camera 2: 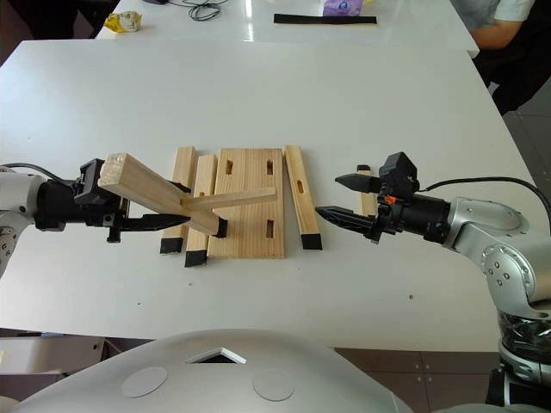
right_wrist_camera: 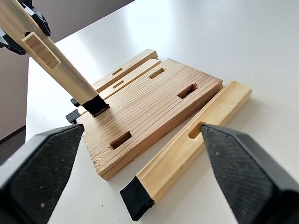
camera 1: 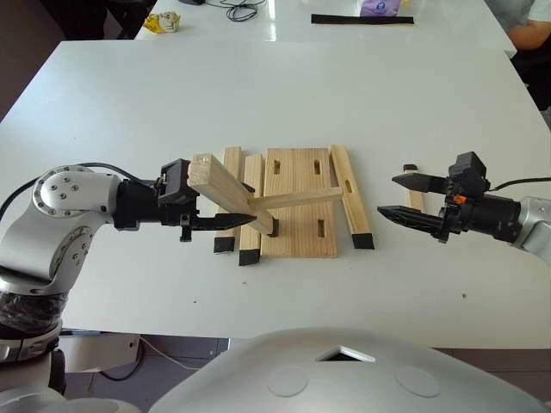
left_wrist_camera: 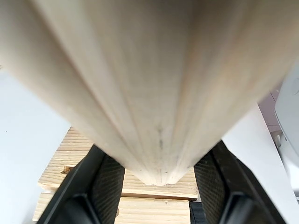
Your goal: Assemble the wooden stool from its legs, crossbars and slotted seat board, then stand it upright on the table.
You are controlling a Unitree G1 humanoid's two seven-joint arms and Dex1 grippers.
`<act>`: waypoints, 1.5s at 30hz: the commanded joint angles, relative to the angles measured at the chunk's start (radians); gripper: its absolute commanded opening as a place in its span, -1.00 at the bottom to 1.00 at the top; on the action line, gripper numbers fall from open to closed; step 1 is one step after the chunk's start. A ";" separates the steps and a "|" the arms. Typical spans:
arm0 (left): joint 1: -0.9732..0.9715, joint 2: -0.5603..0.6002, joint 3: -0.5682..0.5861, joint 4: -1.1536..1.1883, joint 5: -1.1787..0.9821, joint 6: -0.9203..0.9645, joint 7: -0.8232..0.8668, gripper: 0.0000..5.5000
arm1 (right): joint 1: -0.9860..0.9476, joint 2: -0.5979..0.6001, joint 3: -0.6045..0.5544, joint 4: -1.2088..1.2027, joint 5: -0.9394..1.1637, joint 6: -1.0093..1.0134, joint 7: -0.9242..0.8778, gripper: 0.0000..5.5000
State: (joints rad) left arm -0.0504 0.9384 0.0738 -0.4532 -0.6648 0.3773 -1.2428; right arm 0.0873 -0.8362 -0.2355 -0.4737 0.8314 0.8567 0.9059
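A short wooden piece (camera 2: 368,200) lies well to the right of the seat board (camera 1: 293,232), half covered by the right gripper (camera 1: 387,194); only a dark end and a strip of pale wood show, so whether it is a leg or a crossbar cannot be told. The two loose legs (camera 1: 252,172) just left of the seat board are crossed and partly hidden by the held leg (camera 1: 228,191). In the left wrist view that leg's far end is cut off by the frame.

All parts are pale, unfinished wood with visible grain, lying on a smooth white table (camera 1: 129,103). The legs are square bars with softened edges, a black cap at one end and a narrow slot in the side. The seat board is a flat rectangle with four short slots (one near each corner).

The left gripper (camera 1: 232,220), left of the seat board, is clamped on the held leg, with a ribbed dark pad (left_wrist_camera: 107,186) pressed to each side. The leg tilts up and away to the left; its black foot (right_wrist_camera: 96,105) is at the board's left edge near the robot-side corner, contact unclear. A thin crossbar (camera 1: 301,198) plugged into this leg reaches rightward above the board.

Another leg (camera 1: 355,211) lies flat just right of the board, slightly angled to it. The right gripper hovers further right, its fingers spread wide and holding nothing.
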 commanded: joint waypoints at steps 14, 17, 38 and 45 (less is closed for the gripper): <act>0.022 -0.033 -0.050 -0.004 0.095 -0.102 -0.023 -0.25 | -0.038 -0.002 0.022 0.013 0.005 0.008 0.003 0.67; 0.020 -0.036 -0.055 0.009 0.106 -0.111 -0.016 -0.25 | -0.040 -0.004 0.029 0.015 -0.001 0.005 0.005 0.67; 0.021 -0.015 -0.128 0.031 0.190 -0.102 0.003 -0.25 | -0.030 0.008 0.044 0.001 -0.006 0.004 -0.009 0.67; -0.031 -0.026 -0.166 0.065 0.177 0.037 0.064 -0.25 | -0.036 0.004 0.052 0.005 -0.008 0.006 -0.006 0.67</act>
State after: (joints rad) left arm -0.0865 0.9016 -0.0604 -0.4240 -0.5281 0.3399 -1.2095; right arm 0.0618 -0.8288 -0.1906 -0.4633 0.8254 0.8614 0.9040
